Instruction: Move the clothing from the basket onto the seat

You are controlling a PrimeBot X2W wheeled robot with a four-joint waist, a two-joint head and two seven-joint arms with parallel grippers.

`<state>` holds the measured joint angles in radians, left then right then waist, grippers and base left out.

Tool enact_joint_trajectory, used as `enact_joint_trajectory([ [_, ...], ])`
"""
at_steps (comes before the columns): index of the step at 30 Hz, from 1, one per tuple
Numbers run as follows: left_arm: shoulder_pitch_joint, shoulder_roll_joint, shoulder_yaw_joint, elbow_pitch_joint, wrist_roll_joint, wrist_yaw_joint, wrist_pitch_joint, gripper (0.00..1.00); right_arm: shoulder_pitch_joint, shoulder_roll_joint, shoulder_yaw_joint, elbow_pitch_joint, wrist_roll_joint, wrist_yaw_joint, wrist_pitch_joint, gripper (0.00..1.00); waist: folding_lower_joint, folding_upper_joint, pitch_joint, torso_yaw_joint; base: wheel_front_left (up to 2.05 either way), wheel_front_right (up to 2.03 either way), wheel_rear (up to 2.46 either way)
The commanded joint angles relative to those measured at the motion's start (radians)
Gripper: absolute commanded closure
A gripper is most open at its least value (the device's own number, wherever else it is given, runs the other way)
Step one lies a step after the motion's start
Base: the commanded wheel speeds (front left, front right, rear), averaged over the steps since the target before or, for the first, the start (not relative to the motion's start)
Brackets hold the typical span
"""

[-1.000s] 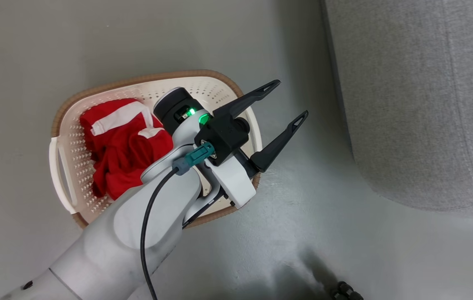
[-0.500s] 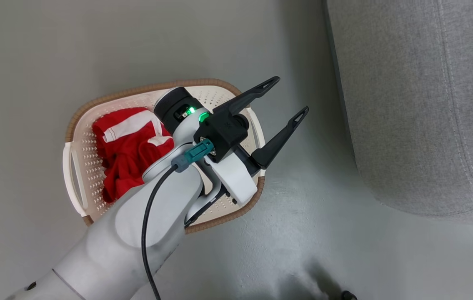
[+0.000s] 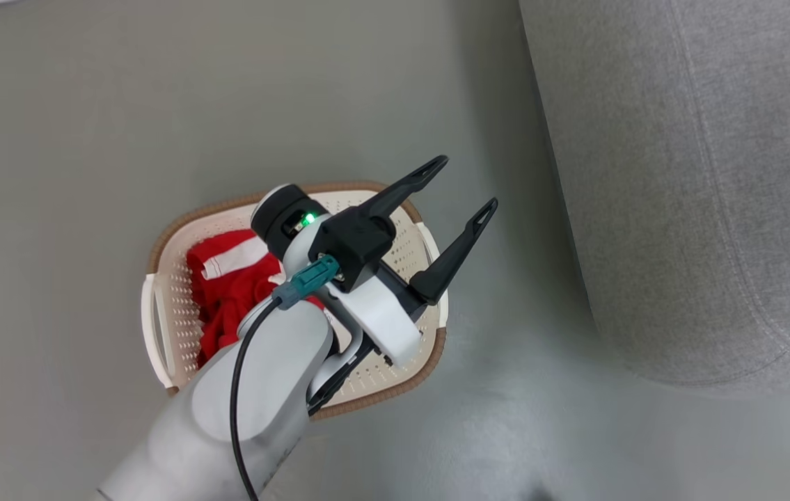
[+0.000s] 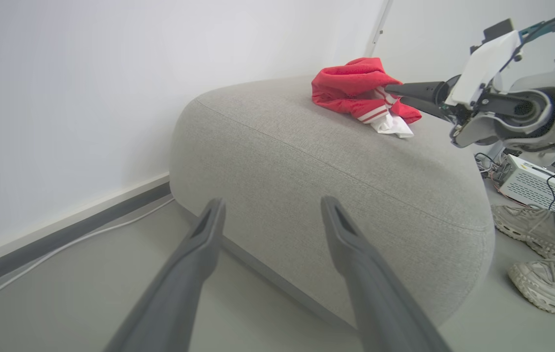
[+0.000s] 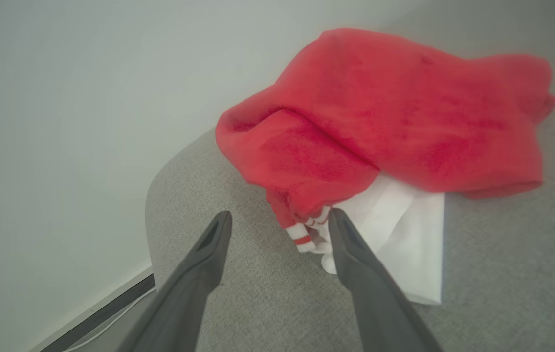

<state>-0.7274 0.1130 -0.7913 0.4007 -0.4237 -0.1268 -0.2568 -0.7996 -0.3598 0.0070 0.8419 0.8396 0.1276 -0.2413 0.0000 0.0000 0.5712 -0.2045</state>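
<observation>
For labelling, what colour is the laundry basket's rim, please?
Brown, edging the oval cream perforated basket; head view.

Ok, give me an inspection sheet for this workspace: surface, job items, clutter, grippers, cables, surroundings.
Surface: grey floor; grey sofa.
Job's things: basket garment, red, lies in the basket; sofa garment, red with white cloth beneath, lies on the sofa.
Clutter: white box on the floor past the sofa.
Grippers: left gripper open over the basket's rim; right gripper open at the sofa garment's striped cuff.
Cables: black cable along the left arm; pale cable by the skirting.
Surroundings: white wall; a person's sneakers.
</observation>
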Motion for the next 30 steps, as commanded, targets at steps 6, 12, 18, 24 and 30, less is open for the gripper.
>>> enact_joint_trajectory([
  [6,0.088,-0.008,0.099,-0.029,0.009,-0.004,-0.005,0.00,0.109,-0.014,0.019,-0.093,0.013,0.003,-0.020,0.00,0.0000,0.0000,-0.118,0.040,0.00,0.00,0.00],
  [12,0.158,-0.019,0.167,-0.024,0.025,-0.004,-0.005,0.00,0.169,0.009,0.013,-0.172,-0.089,0.003,-0.020,0.00,0.0000,0.0000,-0.190,0.074,0.00,0.00,0.00],
  [18,0.235,-0.030,0.254,-0.011,0.048,-0.004,-0.005,0.00,0.228,0.041,0.014,-0.251,-0.208,0.003,-0.020,0.00,0.0000,0.0000,-0.269,0.119,0.00,0.00,0.00],
  [24,0.305,-0.040,0.357,-0.013,0.071,-0.004,-0.005,0.00,0.286,0.078,0.049,-0.304,-0.301,0.003,-0.020,0.00,0.0000,0.0000,-0.339,0.159,0.00,0.00,0.00],
  [30,0.377,-0.046,0.466,-0.004,0.103,-0.004,-0.005,0.00,0.346,0.103,0.093,-0.352,-0.366,0.003,-0.020,0.00,0.0000,0.0000,-0.400,0.184,0.00,0.00,0.00],
])
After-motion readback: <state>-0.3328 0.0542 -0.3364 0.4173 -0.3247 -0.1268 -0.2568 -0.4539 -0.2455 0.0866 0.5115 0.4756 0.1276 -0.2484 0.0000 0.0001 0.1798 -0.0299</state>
